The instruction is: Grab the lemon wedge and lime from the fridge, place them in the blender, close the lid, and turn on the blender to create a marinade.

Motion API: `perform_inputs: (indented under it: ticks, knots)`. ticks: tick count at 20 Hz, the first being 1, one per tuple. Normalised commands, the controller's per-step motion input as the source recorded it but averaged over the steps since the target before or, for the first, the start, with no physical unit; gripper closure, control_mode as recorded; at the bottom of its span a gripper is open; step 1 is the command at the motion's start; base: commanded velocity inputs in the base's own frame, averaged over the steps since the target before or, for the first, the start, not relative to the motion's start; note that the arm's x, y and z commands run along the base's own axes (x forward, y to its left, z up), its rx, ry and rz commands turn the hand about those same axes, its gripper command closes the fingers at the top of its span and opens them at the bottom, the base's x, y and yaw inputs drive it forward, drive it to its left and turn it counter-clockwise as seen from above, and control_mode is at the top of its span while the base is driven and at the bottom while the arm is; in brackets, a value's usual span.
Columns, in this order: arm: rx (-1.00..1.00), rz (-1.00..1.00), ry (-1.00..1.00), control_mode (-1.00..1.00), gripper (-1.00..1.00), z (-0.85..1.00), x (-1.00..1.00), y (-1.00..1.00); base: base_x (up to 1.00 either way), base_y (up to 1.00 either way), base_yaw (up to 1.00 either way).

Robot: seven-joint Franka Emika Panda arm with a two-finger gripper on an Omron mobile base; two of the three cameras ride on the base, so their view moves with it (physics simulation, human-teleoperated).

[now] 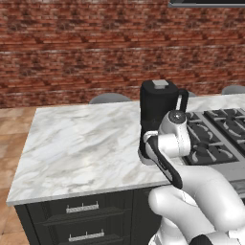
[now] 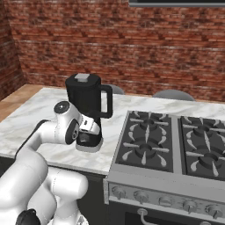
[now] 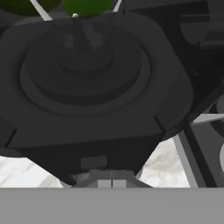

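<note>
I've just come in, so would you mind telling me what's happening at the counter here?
The robot's arm is reaching low to the blender on the marble counter, beside the stove. The lid is already on the jar. Its claw is shut and pressed up at the blender's black base, where the hand view shows green fruit inside the jar above.

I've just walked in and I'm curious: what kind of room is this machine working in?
A kitchen, by the look of it: a gas stove set into a marble counter, a black blender standing on it, and drawers below.
</note>
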Motion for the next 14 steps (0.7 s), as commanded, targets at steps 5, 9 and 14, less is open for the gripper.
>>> perform_inputs:
  ticks: [5, 9, 14]
  knots:
    - [0.0, 0.0, 0.0, -1.0, 1.0, -0.34, 0.06, 0.15, 0.0, 0.0, 0.0]
    - [0.0, 0.0, 0.0, -1.0, 1.0, -0.4, 0.0, 0.0, 0.0, 0.0, 0.0]
    - [0.0, 0.0, 0.0, -1.0, 1.0, 0.0, 0.0, 0.0, 0.0, 0.0, 0.0]
